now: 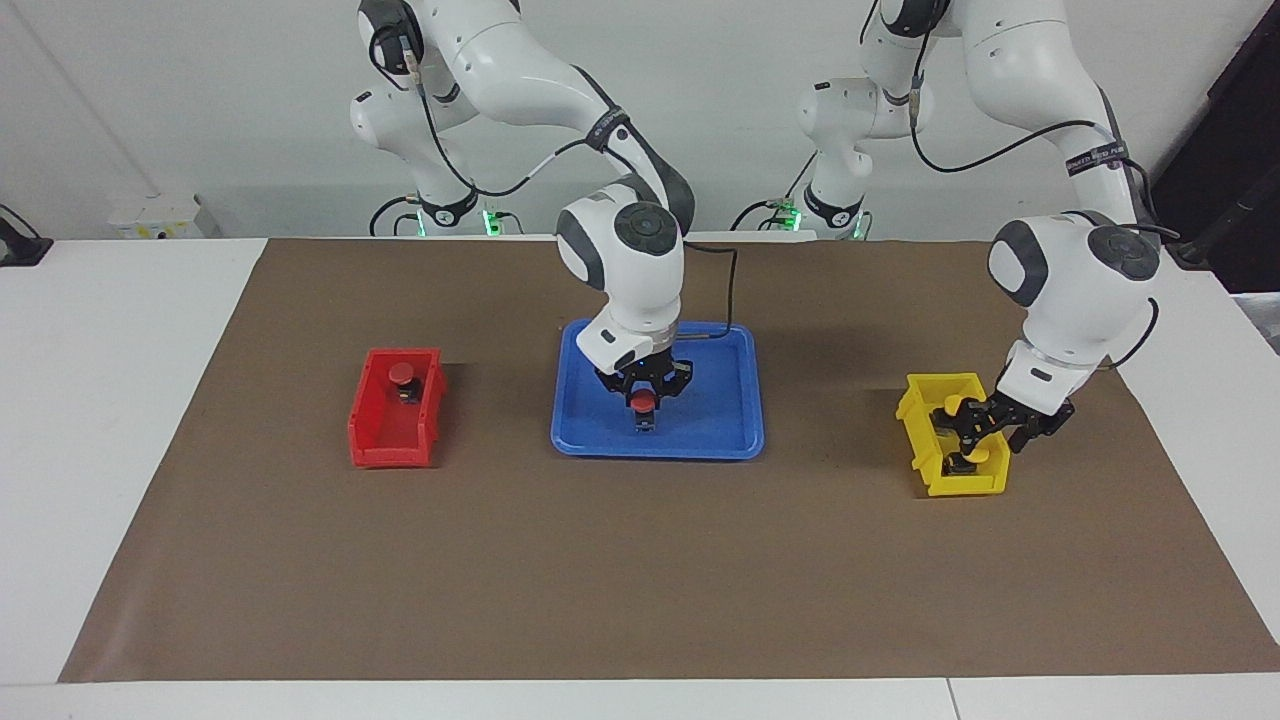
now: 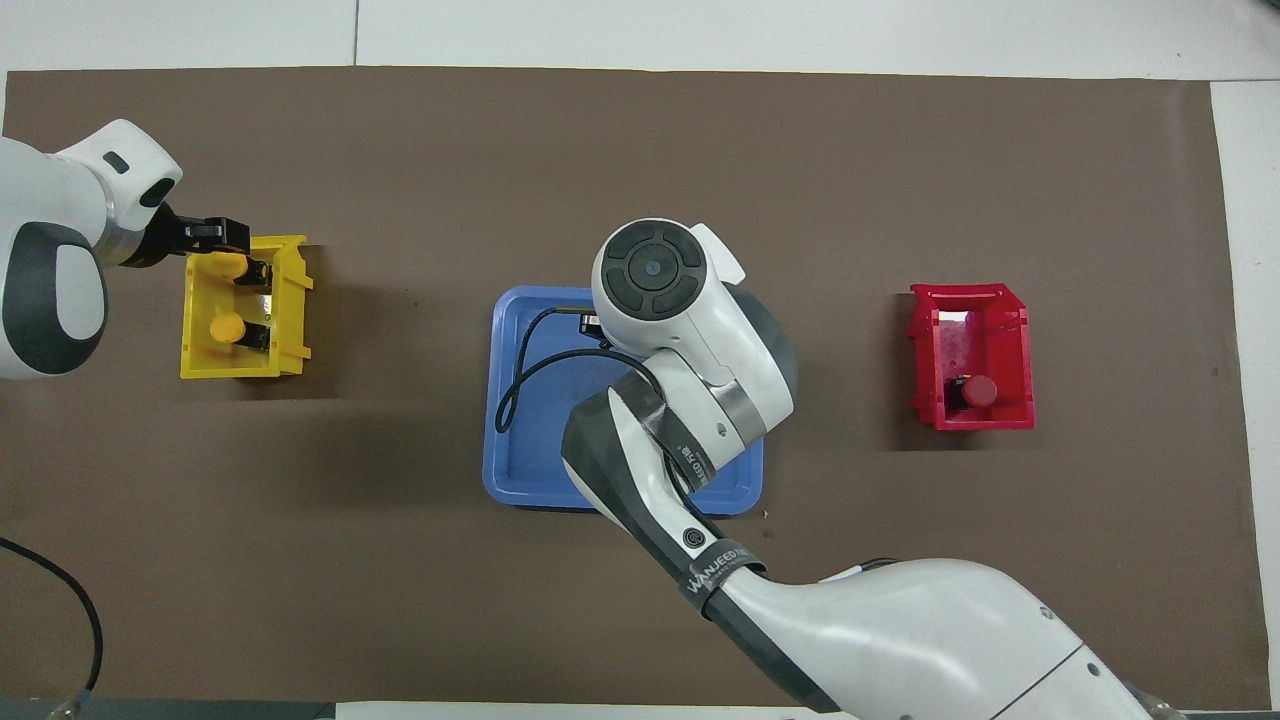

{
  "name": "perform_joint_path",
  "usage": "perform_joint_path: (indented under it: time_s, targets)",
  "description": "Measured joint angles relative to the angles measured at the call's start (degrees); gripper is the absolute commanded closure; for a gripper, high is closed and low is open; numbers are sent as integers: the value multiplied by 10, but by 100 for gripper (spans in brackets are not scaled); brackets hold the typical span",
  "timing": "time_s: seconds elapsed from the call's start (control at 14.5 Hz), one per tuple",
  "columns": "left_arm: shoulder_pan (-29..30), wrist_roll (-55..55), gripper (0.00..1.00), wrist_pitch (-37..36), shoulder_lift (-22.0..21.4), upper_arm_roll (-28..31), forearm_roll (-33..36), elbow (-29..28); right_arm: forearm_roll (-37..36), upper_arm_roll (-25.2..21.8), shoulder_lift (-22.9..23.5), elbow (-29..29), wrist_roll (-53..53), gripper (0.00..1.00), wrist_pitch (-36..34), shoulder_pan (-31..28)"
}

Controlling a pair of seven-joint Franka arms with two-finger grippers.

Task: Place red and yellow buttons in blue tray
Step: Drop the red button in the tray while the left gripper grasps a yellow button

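Note:
The blue tray [image 1: 720, 400] lies mid-table and also shows in the overhead view [image 2: 530, 450]. My right gripper [image 1: 645, 388] is low over it, holding a red button [image 1: 643, 402] above the tray. In the overhead view my own wrist hides both. A second red button [image 1: 401, 373] [image 2: 981, 390] lies in the red bin [image 1: 375, 440]. Two yellow buttons [image 1: 955, 405] [image 1: 981, 455] lie on their sides in the yellow bin [image 1: 960, 487]. My left gripper [image 1: 968, 425] [image 2: 225, 236] is over that bin.
A brown mat [image 1: 640, 580] covers the white table. The red bin [image 2: 1020, 340] is toward the right arm's end and the yellow bin [image 2: 295, 320] toward the left arm's end. A black cable [image 2: 520, 370] from my right wrist hangs over the tray.

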Motion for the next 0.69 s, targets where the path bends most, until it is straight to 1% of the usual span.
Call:
perform_joint_path:
  time_s: [0.07,0.14,0.21,0.28,0.41,0.55,0.62,0.69]
  targets:
    - [0,0,25,0,2,0,0,-1,0,0,2,-4,6,77,2,1]
    - [0,0,25,0,3,0,-1,-1,0,0,2,-8,9,53,4,2]
    - [0,0,25,1,4,-1,-1,-1,0,0,2,-11,10,14,6,3]
    - [0,0,25,1,4,-1,-1,-2,0,0,2,-12,10,0,9,4]
    - [0,0,25,6,6,-1,-1,-5,0,-1,2,-10,11,0,11,4]
    - [0,0,25,19,7,-1,-1,-16,0,-10,-2,4,12,0,10,0]
    - [0,0,32,29,8,-2,-1,-24,-2,-15,-9,14,11,0,4,-10]
    - [0,0,63,41,8,-2,-1,-32,-4,-17,-21,21,5,0,-9,-29]
